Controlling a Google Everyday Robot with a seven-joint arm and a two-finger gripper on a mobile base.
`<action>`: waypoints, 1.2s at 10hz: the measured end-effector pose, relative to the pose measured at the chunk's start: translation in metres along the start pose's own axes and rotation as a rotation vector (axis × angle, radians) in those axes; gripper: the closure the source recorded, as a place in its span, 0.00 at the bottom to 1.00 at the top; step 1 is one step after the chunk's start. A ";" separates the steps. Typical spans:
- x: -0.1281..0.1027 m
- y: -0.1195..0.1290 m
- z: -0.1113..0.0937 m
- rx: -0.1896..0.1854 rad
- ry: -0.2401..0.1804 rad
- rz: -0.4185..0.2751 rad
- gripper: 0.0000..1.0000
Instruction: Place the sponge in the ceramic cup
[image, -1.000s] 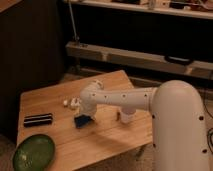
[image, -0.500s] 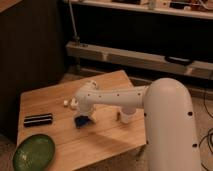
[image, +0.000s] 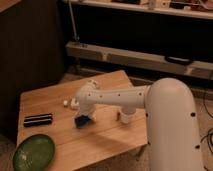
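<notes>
The jaws of our gripper (image: 83, 114) are shut right at the sponge (image: 81, 122). A weak pinch could drop it before the ceramic cup (image: 125, 118), to its right.

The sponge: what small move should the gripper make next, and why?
Probably a short lift straight up. The gripper is shut on the sponge, which lies on the wooden table. The ceramic cup stands apart from it, farther right in the picture and partly behind the arm, so the sponge must rise above its rim before it travels across.
</notes>
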 end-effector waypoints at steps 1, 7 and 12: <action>-0.001 0.002 -0.017 -0.009 0.033 -0.025 1.00; -0.008 0.008 -0.161 -0.021 0.213 -0.156 1.00; 0.058 0.053 -0.249 -0.031 0.324 -0.141 1.00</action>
